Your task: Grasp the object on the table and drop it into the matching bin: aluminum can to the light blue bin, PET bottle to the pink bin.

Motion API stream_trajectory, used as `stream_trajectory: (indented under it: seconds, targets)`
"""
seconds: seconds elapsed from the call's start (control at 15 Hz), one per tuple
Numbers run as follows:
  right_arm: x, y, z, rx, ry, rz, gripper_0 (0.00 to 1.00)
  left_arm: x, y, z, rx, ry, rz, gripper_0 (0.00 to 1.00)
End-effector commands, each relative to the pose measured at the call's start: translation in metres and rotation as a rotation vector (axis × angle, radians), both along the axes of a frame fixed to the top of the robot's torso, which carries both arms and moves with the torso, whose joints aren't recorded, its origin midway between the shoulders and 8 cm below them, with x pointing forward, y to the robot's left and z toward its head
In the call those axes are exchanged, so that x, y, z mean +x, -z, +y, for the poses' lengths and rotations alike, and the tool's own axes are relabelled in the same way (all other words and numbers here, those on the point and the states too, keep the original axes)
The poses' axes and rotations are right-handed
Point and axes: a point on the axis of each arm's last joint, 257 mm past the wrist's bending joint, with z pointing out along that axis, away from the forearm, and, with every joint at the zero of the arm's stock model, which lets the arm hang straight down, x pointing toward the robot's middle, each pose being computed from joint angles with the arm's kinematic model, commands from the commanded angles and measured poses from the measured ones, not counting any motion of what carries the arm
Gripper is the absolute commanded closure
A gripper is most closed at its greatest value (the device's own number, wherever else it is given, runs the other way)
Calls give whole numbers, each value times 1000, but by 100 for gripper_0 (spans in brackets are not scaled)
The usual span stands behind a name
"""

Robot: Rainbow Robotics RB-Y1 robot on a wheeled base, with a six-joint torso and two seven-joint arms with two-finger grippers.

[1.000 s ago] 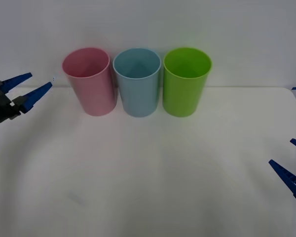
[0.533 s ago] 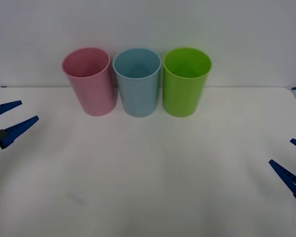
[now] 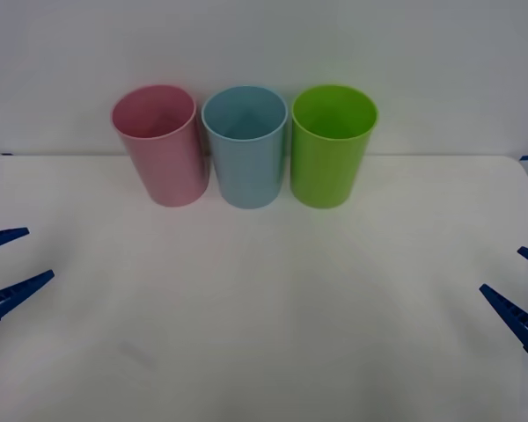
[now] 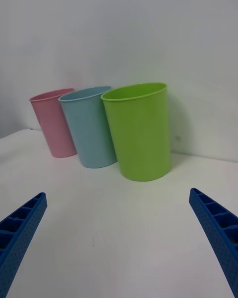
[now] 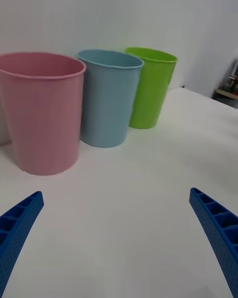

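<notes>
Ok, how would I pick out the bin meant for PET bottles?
Look to the far edge of the white table, where three tall cups stand in a row. It is the pink bin at the robot's left end, beside the light blue bin.

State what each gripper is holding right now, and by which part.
Nothing is held. The left gripper hangs open at the table's left edge, the right gripper open at its right edge, with bare tabletop between each pair of fingers.

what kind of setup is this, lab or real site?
Most likely a lab test bench for sorting. A bare white table stands against a plain wall, with pink bin, blue bin and green bin in a neat row. Left gripper and right gripper wait open at the edges.
</notes>
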Motion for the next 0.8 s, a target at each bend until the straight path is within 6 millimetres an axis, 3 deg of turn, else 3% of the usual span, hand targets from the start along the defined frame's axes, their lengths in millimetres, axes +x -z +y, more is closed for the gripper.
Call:
stream_trajectory:
  seconds: [0.07,0.8]
  targets:
    - [0,0,0,0,0,0,0,-14,6,0,46,37,-13,0]
    - [0,0,0,0,0,0,0,-16,16,-1,55,38,22,0]
